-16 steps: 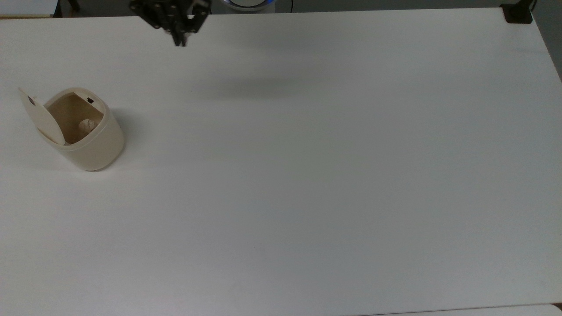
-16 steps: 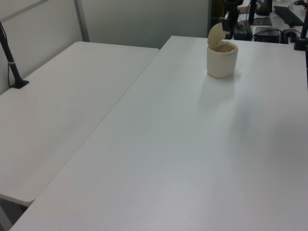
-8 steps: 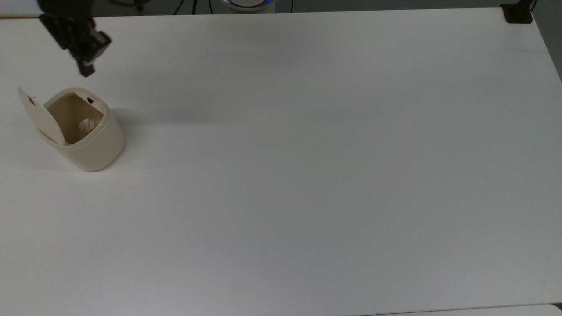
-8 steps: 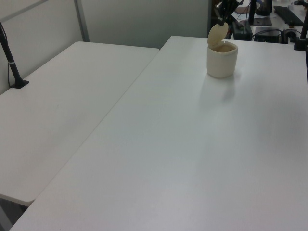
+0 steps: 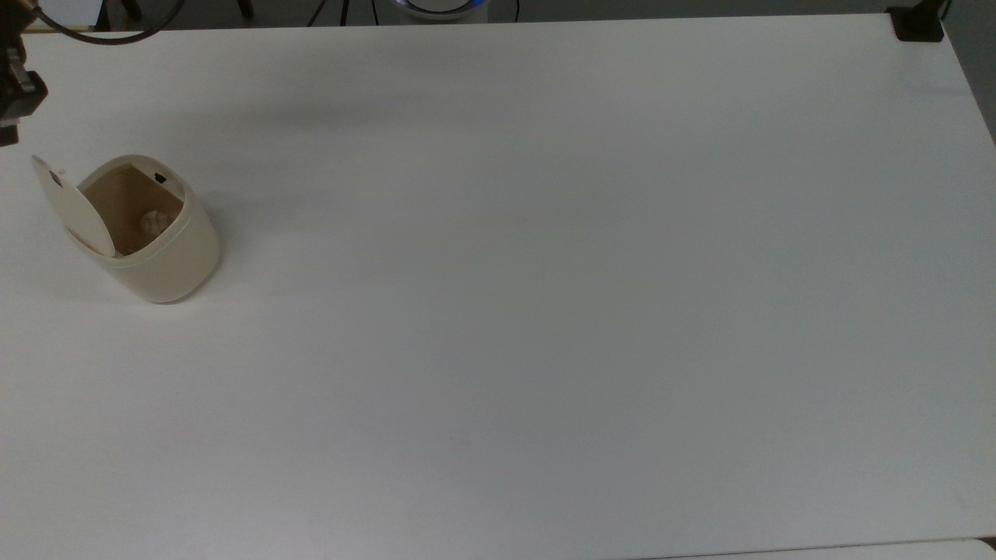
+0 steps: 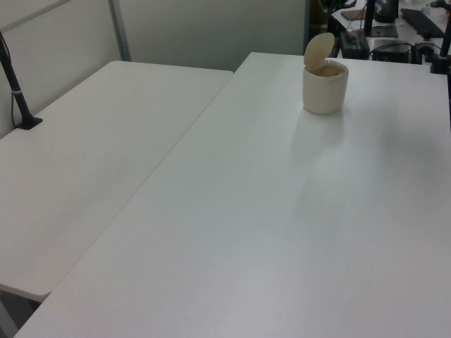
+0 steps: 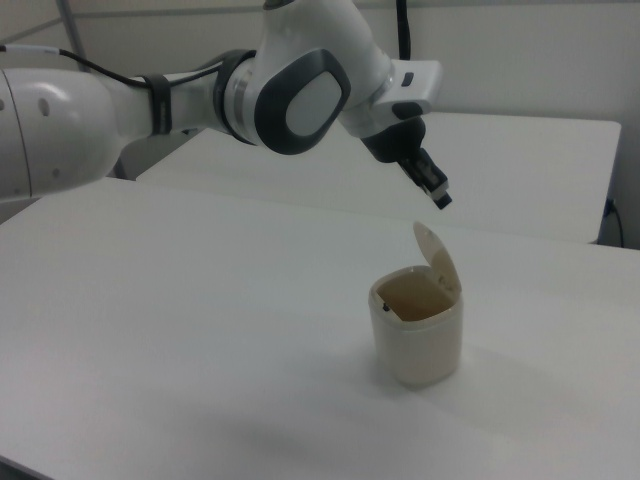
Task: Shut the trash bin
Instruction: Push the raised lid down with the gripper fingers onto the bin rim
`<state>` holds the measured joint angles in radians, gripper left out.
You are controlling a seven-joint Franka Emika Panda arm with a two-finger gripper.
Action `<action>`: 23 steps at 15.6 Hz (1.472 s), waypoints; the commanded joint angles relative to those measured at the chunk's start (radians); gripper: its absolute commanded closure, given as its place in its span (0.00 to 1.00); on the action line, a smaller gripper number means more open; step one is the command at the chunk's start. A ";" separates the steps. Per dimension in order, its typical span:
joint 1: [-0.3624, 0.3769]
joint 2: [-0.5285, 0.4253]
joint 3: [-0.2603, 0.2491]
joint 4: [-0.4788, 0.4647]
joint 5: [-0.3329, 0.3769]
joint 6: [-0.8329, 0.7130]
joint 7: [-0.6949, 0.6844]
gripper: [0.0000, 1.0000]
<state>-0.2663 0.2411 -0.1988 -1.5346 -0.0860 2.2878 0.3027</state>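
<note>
Your arm (image 7: 200,100) reaches in from the right view's left, elbow high, wrist bent downward toward the right view's right. Your gripper (image 7: 437,193) points down at a slant in the air. In the top view it sits at the far left edge (image 5: 11,109).
</note>
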 commanded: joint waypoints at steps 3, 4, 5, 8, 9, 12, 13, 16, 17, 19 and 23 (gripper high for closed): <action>0.012 0.057 -0.016 0.008 -0.041 0.035 0.035 0.99; 0.016 0.058 -0.014 0.004 -0.038 0.033 0.035 0.99; 0.018 0.063 -0.014 0.004 -0.032 0.030 0.035 0.99; 0.022 0.066 -0.005 -0.007 -0.014 -0.014 0.033 0.99; 0.030 0.066 -0.002 -0.010 -0.002 -0.051 0.029 0.99; 0.050 0.064 0.001 -0.033 0.020 -0.174 -0.028 0.99; 0.055 0.064 0.002 -0.038 0.026 -0.207 -0.049 0.99; 0.056 0.066 0.002 -0.071 0.060 -0.219 -0.069 0.99; 0.058 0.066 0.002 -0.082 0.061 -0.215 -0.073 0.99; 0.058 0.072 0.002 -0.101 0.060 -0.211 -0.077 0.99; 0.059 0.089 0.004 -0.122 0.060 -0.205 -0.091 0.99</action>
<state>-0.2144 0.3301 -0.1919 -1.6272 -0.0457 2.0856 0.2427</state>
